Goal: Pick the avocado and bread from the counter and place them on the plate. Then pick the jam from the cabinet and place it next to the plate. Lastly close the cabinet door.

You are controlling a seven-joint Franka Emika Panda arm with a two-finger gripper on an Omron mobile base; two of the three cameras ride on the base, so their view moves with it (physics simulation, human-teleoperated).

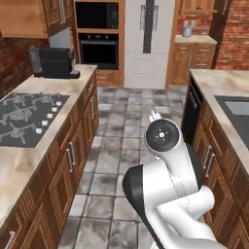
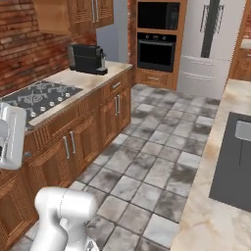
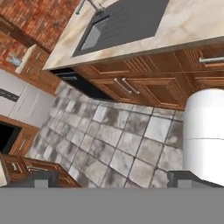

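A beige mottled stone counter (image 1: 29,160) over brown wooden base cupboards runs down the left side of the left base view, carrying a dark cooktop with pale burner marks (image 1: 26,116) and, further up the frame, a black boxy coffee machine (image 1: 54,63). The same counter fills the left of the right base view, with the cooktop at middle left and the coffee machine near the upper left. A second stretch of beige stone worktop (image 2: 211,215) lies along the right edge of both base views, holding a dark grey recessed sink (image 2: 235,162). Between the two runs, a lane of grey mottled floor tiles (image 1: 121,146) stands open toward a black built-in wall oven (image 1: 98,48) and a tall pale refrigerator (image 1: 148,39) at the top.

The hand view looks slantwise at the sink counter's edge, its drawer fronts, and the tiles below. The two-finger gripper (image 3: 111,181) shows its dark fingertips (image 3: 41,179) spread wide at the bottom corners, with nothing between them.
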